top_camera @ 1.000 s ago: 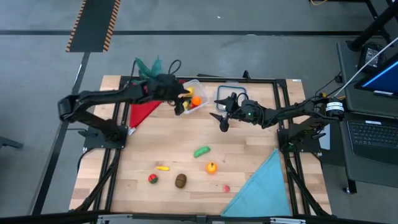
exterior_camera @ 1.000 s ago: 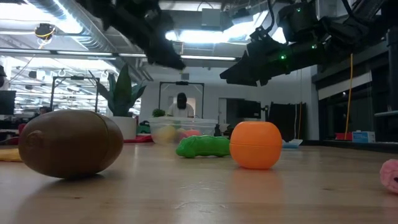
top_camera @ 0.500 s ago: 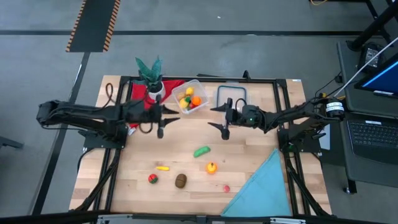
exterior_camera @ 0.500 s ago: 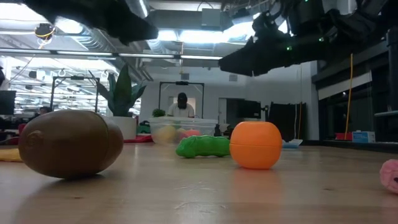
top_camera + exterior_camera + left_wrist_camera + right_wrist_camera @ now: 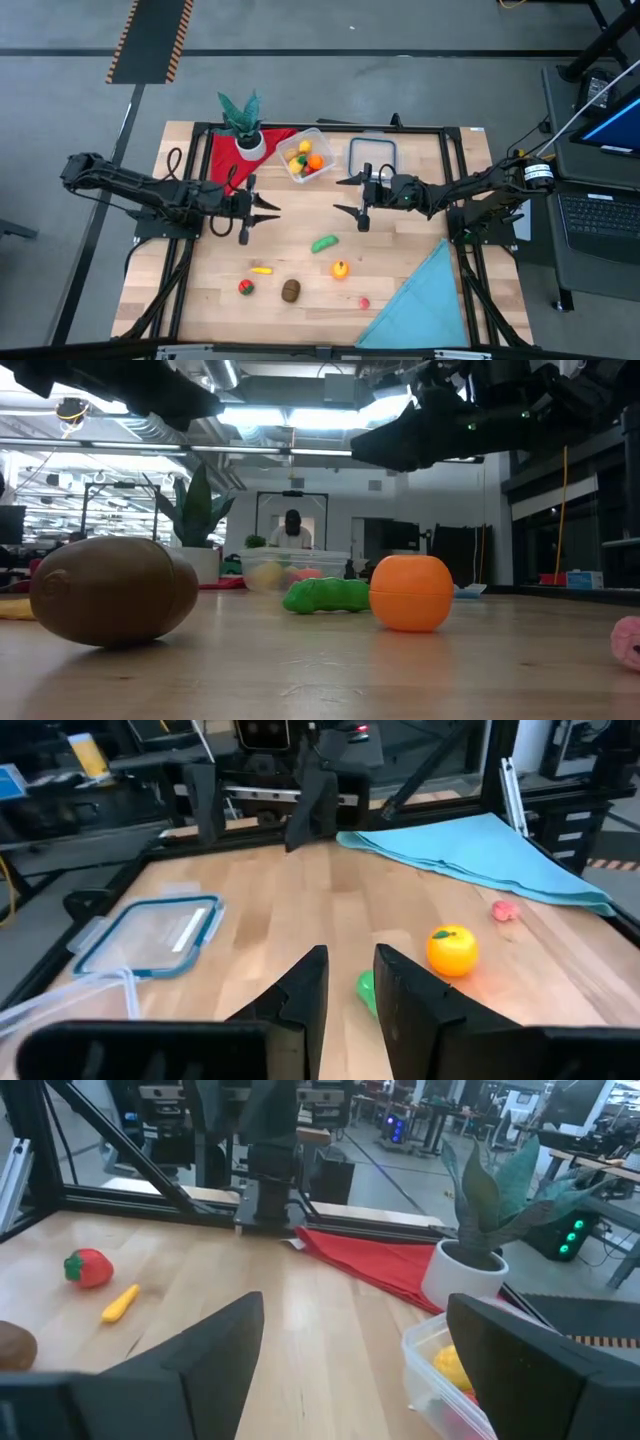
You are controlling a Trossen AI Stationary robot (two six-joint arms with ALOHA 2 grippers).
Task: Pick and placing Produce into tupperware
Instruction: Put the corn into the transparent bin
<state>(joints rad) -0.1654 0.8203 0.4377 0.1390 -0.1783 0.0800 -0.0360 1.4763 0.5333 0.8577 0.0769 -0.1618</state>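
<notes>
Left gripper (image 5: 243, 209) empty, fingers narrowed to slim gap, grasping nothing; green veggie (image 5: 366, 990) sits just past fingertips, small yellow item probably next pick. Right gripper (image 5: 361, 195) spread wide, empty, hovering. Tupperware (image 5: 307, 155) part-filled, beside right fingers.
</notes>
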